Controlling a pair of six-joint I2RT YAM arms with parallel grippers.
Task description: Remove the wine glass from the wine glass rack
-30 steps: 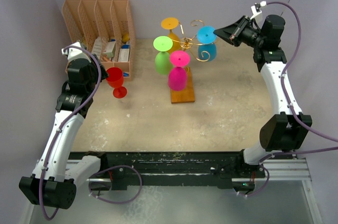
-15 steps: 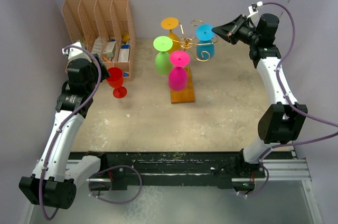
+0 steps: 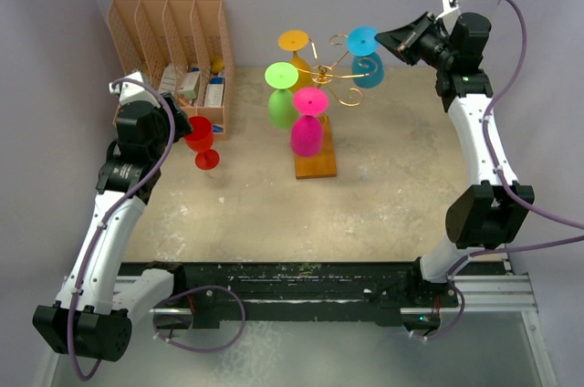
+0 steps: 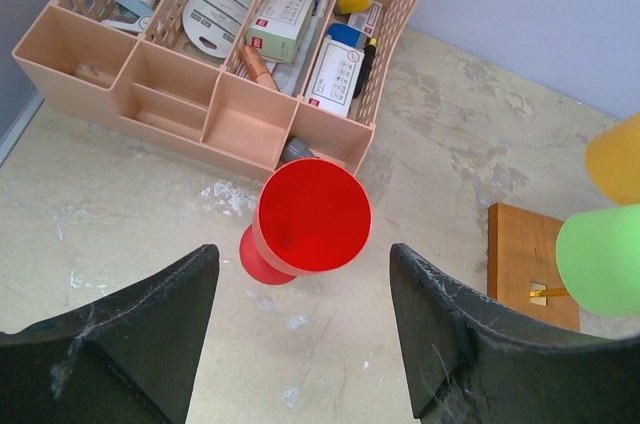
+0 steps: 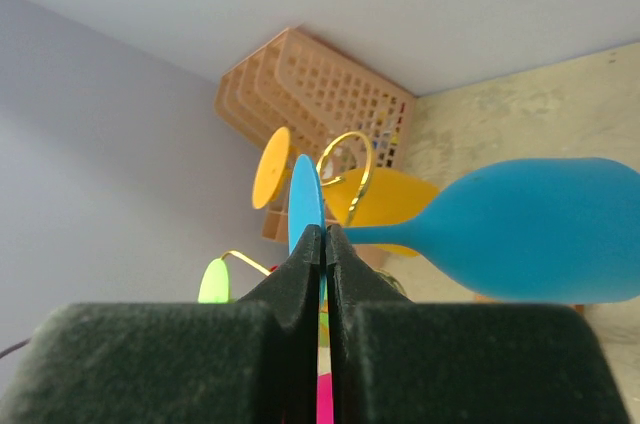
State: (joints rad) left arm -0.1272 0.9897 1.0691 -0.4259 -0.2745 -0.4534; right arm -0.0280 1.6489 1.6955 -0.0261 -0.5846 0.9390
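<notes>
The left claw (image 4: 302, 262) is gaping wide at the bottom of its frame, gripping nothing, hovering above a red glass (image 4: 315, 212) resting on the surface (image 4: 120, 234). Farther off, in the overhead frame's upper right, the right claw (image 5: 322, 236) is clamping the foot of the blue wine glass (image 3: 368, 69), which is hanging bowl-down from a gold scroll of the wine glass rack (image 3: 330, 72).

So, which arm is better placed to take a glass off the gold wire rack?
Right: the right gripper pinches the foot of the blue wine glass on the rack; the left gripper hangs open over a red wine glass.
</notes>
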